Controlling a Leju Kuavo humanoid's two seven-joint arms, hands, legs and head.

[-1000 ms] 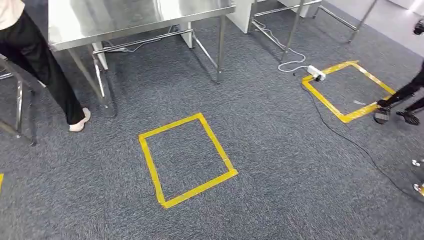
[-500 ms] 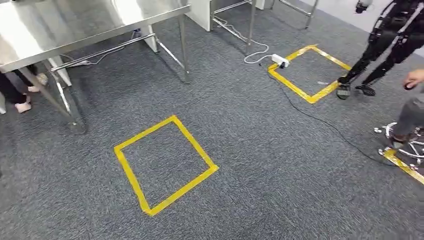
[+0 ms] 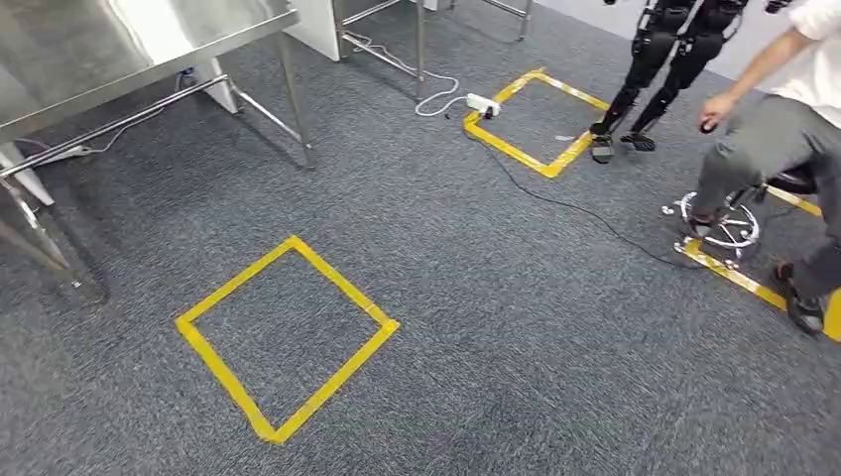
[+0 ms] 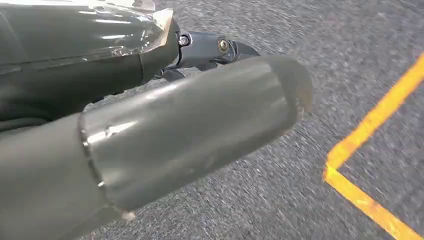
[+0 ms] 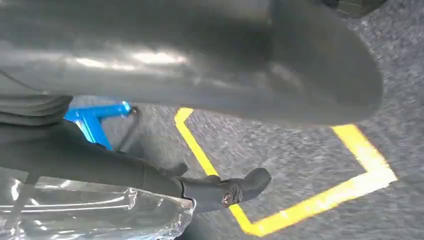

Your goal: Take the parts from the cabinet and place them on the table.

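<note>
Arms hang low, both wrist cams look at carpet. Left hand [image 4: 165,110]: the thick grey thumb lies across the frame, and the dark fingers [image 4: 220,47] beyond it look loosely curled. Clear crinkled film [image 4: 100,30] lies against the fingers. It could be a bagged part or just a cover, and I cannot tell whether they hold anything or how far apart they are. Right hand [image 5: 190,75] is the same: fingers [image 5: 235,190] reach out past the thumb with clear plastic [image 5: 100,215] touching them, grip state not readable. So for the parts, if they are on board they are inside that film at the fingers, unconfirmed. The steel table [image 3: 149,40] is well away from both hands, up and to the left in the head view. Below the left fingers are carpet and a yellow tape corner [image 4: 370,130]; below the right fingers, another tape corner [image 5: 310,200], with a blue frame [image 5: 92,120] off behind the hand. The head view shows a taped floor square [image 3: 288,337] just ahead and a second square [image 3: 536,119] further out with a power strip [image 3: 483,102] on its edge. My read is these squares are standing marks, which is why the hands are parked at the sides rather than reaching: this is a walking leg, not a pick or place. A seated person [image 3: 774,149] and a dark-clad figure [image 3: 655,59] are on the right. Risks: the trailing cable [image 3: 575,203] and the people near the path.
</note>
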